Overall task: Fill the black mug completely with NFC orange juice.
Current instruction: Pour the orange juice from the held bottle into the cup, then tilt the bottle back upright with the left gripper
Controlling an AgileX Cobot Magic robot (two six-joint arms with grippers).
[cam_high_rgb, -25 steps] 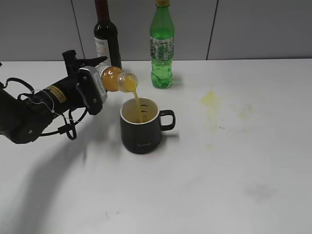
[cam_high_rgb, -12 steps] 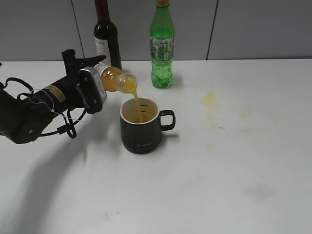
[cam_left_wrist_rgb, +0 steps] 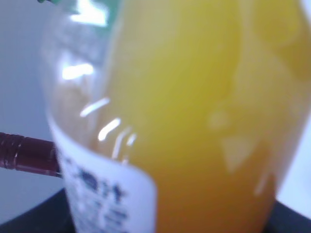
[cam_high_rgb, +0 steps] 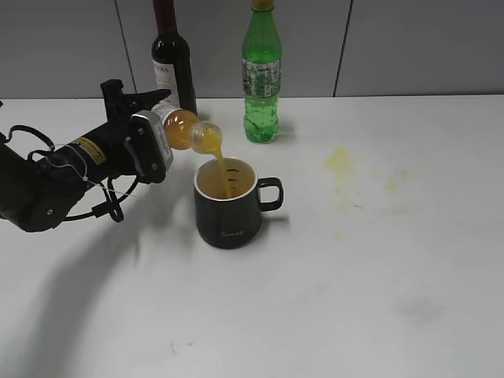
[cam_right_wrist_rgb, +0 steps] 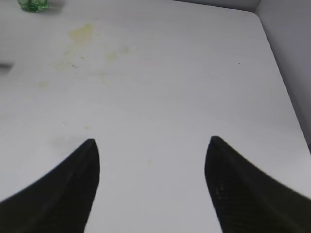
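The black mug (cam_high_rgb: 228,214) stands upright on the white table, handle to the right, with orange juice inside. My left gripper (cam_high_rgb: 153,130) is shut on the small clear orange juice bottle (cam_high_rgb: 187,130) and holds it tilted, mouth down to the right over the mug. A thin orange stream (cam_high_rgb: 222,169) runs from the mouth into the mug. In the left wrist view the bottle (cam_left_wrist_rgb: 194,121) fills the frame, blurred, with its white label (cam_left_wrist_rgb: 107,194) at the lower left. My right gripper (cam_right_wrist_rgb: 151,145) is open and empty above bare table; it is out of the exterior view.
A dark wine bottle (cam_high_rgb: 172,59) and a green soda bottle (cam_high_rgb: 261,75) stand at the back of the table behind the mug. Yellowish stains (cam_high_rgb: 340,161) mark the table right of the mug. The table's right edge meets a grey wall (cam_right_wrist_rgb: 286,58).
The bottle has tipped slightly further and the stream keeps running into the mug. The right arm has not moved.
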